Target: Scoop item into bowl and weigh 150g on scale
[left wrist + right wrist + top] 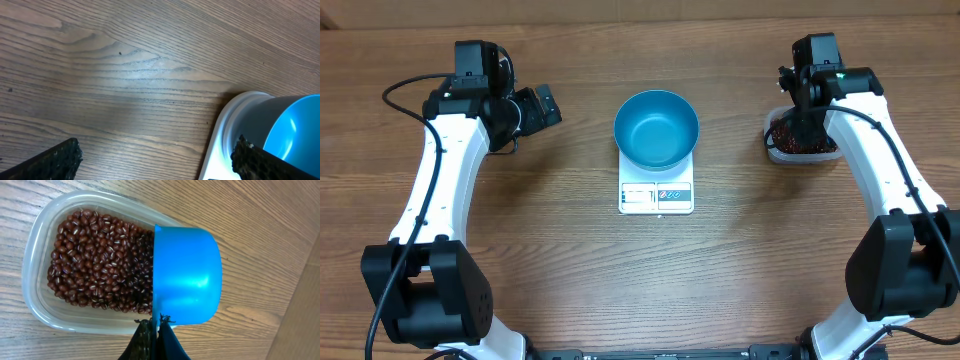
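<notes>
A: Where are the beans (95, 265) from the right hand (157, 330)?

B: Directly at it. The right hand is clenched on the handle of the small blue scoop (187, 275). The scoop hangs over one end of the clear tub (35, 280), and its straight edge touches the heap of beans. The tub's long axis runs away from that edge, so I think a push along it fills the scoop.

A: Is anything in the scoop now?

B: I see no beans on its blue surface, but I cannot tell which face is turned to the camera.

A: And the bowl (656, 128)?

B: It stands on the scale (656, 195) in the middle of the counter (570, 260), well apart from the tub, on the robot's left side of it. It is empty and shows only clean blue inside.

A: Which arm is nearer to the tub?

B: The right one, clearly. The left hand (538, 105) is released, with the jaws wide and holding nothing. It waits near the bowl on the other side.

A: So the weighing is not started?

B: I judge so, because all the beans lie in the tub.
</notes>
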Robot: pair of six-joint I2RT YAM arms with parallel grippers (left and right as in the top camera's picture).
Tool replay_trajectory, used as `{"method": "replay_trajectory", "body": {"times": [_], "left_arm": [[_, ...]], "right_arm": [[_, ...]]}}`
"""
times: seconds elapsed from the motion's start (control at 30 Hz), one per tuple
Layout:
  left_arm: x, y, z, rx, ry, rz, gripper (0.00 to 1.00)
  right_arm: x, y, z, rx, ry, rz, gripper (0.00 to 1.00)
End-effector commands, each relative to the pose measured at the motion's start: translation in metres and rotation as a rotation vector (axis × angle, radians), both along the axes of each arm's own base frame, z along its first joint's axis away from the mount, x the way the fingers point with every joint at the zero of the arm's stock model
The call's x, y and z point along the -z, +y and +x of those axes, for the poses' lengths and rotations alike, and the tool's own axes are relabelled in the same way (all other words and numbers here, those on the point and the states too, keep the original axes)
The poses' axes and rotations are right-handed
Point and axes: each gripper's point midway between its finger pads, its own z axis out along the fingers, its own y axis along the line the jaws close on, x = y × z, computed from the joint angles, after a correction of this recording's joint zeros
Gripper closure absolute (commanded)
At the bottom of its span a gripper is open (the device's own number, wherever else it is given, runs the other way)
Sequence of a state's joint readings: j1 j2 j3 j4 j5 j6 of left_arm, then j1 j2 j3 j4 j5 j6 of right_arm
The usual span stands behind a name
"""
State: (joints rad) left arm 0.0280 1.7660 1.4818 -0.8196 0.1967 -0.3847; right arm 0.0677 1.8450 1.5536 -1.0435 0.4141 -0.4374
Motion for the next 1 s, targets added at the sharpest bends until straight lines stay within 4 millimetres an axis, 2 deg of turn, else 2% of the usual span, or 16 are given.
{"method": "replay_trajectory", "body": {"times": [0.0, 0.13, 0.53, 0.77, 0.97], "left_arm": [[-0.016, 0.000, 0.002, 0.016, -0.045, 0.015, 0.00], [-0.016, 0.000, 0.002, 0.016, -0.045, 0.015, 0.00], [-0.016, 0.000, 0.002, 0.016, -0.045, 0.015, 0.01], [-0.016, 0.000, 0.002, 0.016, -0.045, 0.015, 0.01], [-0.016, 0.000, 0.002, 0.016, -0.045, 0.015, 0.01]], "right_arm": [[0.018, 0.000, -0.003, 0.021, 0.019, 0.018, 0.96], [0.027, -0.004, -0.006, 0.029, 0.026, 0.015, 0.96], [0.028, -0.003, -0.004, 0.028, 0.017, 0.020, 0.96], [0.033, 0.004, -0.002, 0.020, 0.010, 0.063, 0.96], [0.044, -0.006, -0.009, 0.043, 0.028, 0.062, 0.96]]}}
